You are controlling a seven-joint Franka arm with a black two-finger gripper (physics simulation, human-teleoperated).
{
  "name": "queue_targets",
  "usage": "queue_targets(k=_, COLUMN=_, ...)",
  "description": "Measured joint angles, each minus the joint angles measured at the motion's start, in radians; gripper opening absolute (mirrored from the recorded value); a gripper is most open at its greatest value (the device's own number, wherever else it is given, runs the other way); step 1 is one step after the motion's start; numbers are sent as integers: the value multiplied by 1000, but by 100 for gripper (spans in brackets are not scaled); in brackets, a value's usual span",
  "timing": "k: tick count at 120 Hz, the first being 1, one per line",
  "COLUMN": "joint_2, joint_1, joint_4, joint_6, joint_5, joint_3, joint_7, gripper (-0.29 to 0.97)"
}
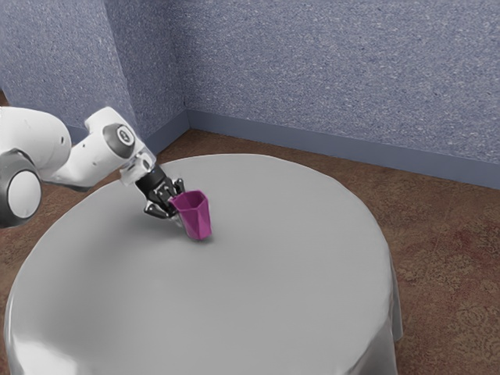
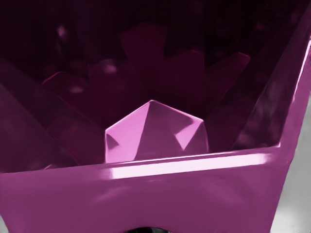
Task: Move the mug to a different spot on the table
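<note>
mug (image 1: 194, 216): purple, faceted, sitting on the surface toward the exterior view's left, leaning a bit
gripper (image 1: 170, 208): right up against the mug's arm-side rim
grip: honestly can't tell if it's clamped on or loose
wrist view: looking at a slant into the mug (image 2: 155, 194)
surface (image 1: 297, 266): round, grey cloth

Round table (image 1: 297, 297), pale grey draped cloth: beneath the gripper (image 1: 173, 208). Speckled blue-grey walls (image 1: 351, 62): behind the gripper, meeting in a corner. Grey-blue skirting board (image 1: 375, 150): at their foot. Mottled brown carpet floor (image 1: 445, 258): around the table.
</note>
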State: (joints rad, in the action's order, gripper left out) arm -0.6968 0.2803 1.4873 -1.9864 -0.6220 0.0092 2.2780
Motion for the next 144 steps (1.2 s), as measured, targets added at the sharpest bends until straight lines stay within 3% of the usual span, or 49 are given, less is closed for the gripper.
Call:
queue_targets(k=44, joint_2=-28, joint_1=-1, joint_4=0, joint_6=-27, joint_5=0, joint_3=0, joint_7=-30, gripper=-2)
queue_targets(k=56, joint_2=-29, joint_1=-2, joint_4=0, joint_6=-28, joint_5=6, joint_3=0, joint_7=-38, gripper=9)
queue_targets(k=79, joint_2=-29, joint_1=-3, joint_4=0, joint_6=-26, joint_5=10, joint_3=0, joint_7=-52, gripper=42)
queue_targets(k=101, joint_2=-10, joint_1=-1, joint_4=1, joint_6=-25, joint_5=10, joint_3=-1, joint_7=-62, gripper=57)
queue_targets(k=120, joint_2=77, joint_1=-1, joint_4=30, joint_6=-23, joint_5=12, joint_3=-1, joint_7=-68, gripper=63)
queue_targets(k=144, joint_2=306, joint_1=-2, joint_4=214, joint_6=-13, joint_5=28, joint_3=-3, joint_7=-80, gripper=66)
